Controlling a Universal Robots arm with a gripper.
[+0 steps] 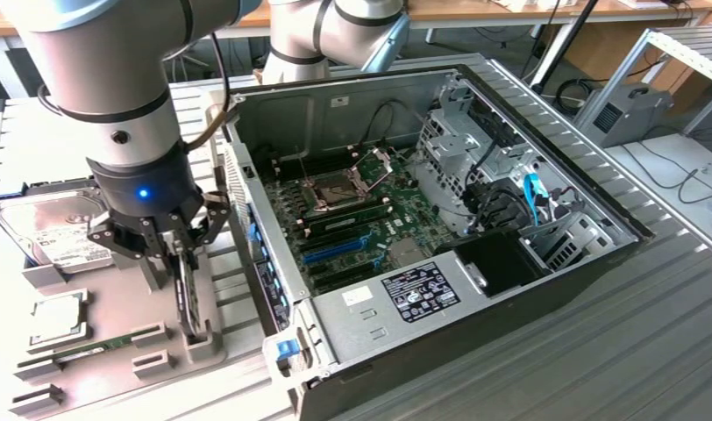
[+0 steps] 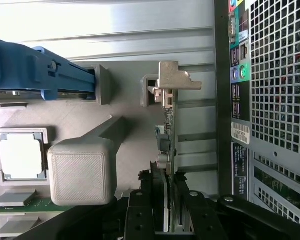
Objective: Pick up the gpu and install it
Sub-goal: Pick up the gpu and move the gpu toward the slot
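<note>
The gpu [image 1: 194, 296] stands on edge in a slot of the grey parts fixture [image 1: 110, 303], at the exterior view's left, just outside the open computer case [image 1: 566, 189]. It is a thin dark card. My gripper [image 1: 178, 263] hangs straight down over it, its black fingers on either face of the card. In the wrist view the gpu [image 2: 169, 135] shows edge-on with its silver bracket [image 2: 176, 80] at the far end, and my gripper [image 2: 168, 200] is shut on it, the pads pressed against both faces with no gap. The card's lower edge still sits in the fixture.
The motherboard [image 1: 345, 219] lies exposed inside the case, with blue and black slots [image 1: 332, 250]. On the fixture lie a silver hard drive [image 1: 58, 232], a processor chip [image 1: 54, 320] and a narrow green memory stick [image 1: 99, 345]. The case's rear panel [image 2: 275, 100] stands close beside the card.
</note>
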